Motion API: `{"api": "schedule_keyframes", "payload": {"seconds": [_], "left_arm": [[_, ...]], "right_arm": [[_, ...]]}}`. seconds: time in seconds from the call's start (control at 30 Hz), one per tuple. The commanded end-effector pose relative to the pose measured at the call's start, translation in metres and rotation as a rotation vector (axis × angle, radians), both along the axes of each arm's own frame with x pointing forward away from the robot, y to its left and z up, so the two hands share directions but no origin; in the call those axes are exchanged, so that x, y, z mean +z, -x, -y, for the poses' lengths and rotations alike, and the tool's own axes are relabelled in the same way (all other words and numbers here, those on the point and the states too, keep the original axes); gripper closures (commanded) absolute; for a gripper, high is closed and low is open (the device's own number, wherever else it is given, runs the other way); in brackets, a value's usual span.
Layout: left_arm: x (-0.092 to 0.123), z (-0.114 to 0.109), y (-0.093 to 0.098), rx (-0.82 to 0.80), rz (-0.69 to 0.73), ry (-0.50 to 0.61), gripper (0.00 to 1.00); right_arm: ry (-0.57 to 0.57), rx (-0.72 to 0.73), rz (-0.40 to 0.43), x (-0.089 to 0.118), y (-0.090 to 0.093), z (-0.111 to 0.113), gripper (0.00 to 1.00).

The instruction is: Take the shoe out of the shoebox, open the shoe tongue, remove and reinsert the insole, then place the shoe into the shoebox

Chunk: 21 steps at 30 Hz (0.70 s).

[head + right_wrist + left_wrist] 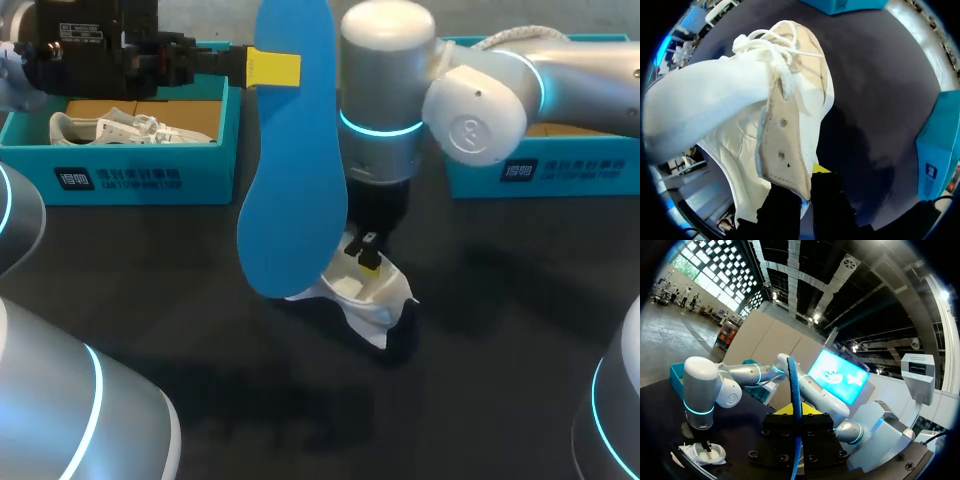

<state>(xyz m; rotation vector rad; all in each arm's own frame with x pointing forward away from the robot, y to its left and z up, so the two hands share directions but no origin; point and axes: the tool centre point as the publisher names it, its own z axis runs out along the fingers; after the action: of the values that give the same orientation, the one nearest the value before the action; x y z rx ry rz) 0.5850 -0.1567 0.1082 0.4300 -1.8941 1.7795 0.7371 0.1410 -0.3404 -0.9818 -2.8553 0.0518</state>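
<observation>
My left gripper (274, 68) is shut on a blue insole (295, 150) and holds it up above the table, hanging long-side down. In the left wrist view the insole (796, 390) shows edge-on between the left gripper's (796, 416) fingers. Below it, a white shoe (368, 296) is held over the dark table. My right gripper (370, 260) comes straight down into the shoe's opening. In the right wrist view the right gripper (807, 186) is shut on the tan inner edge of the shoe's (740, 105) laced upper, with the laces ahead of it.
A teal shoebox (130, 170) at the back left holds a second white shoe (120, 128). Another teal shoebox (545, 175) stands at the back right, behind my right arm (480, 100). Dark tabletop (300, 400) lies in front of the shoe.
</observation>
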Motion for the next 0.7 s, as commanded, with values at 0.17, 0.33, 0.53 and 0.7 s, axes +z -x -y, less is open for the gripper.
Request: {"api": "schedule_keyframes", "payload": {"seconds": [0.17, 0.33, 0.53, 0.7], "left_arm": [[0.0, 0.001, -0.0007, -0.001, 0.0, -0.004, 1.0], [0.0, 0.001, -0.0007, -0.001, 0.0, -0.004, 1.0], [0.0, 0.001, -0.0007, -0.001, 0.0, -0.004, 1.0], [0.0, 0.001, -0.0007, -0.001, 0.0, -0.004, 1.0]], "right_arm": [[-0.046, -0.134, 0.054, 0.0096, 0.0138, 0.0039, 1.0], [-0.037, -0.154, 0.067, 0.0126, 0.0165, 0.0018, 1.0], [-0.037, -0.154, 0.067, 0.0126, 0.0165, 0.0018, 1.0], [-0.037, -0.154, 0.067, 0.0126, 0.0165, 0.0018, 1.0]]}}
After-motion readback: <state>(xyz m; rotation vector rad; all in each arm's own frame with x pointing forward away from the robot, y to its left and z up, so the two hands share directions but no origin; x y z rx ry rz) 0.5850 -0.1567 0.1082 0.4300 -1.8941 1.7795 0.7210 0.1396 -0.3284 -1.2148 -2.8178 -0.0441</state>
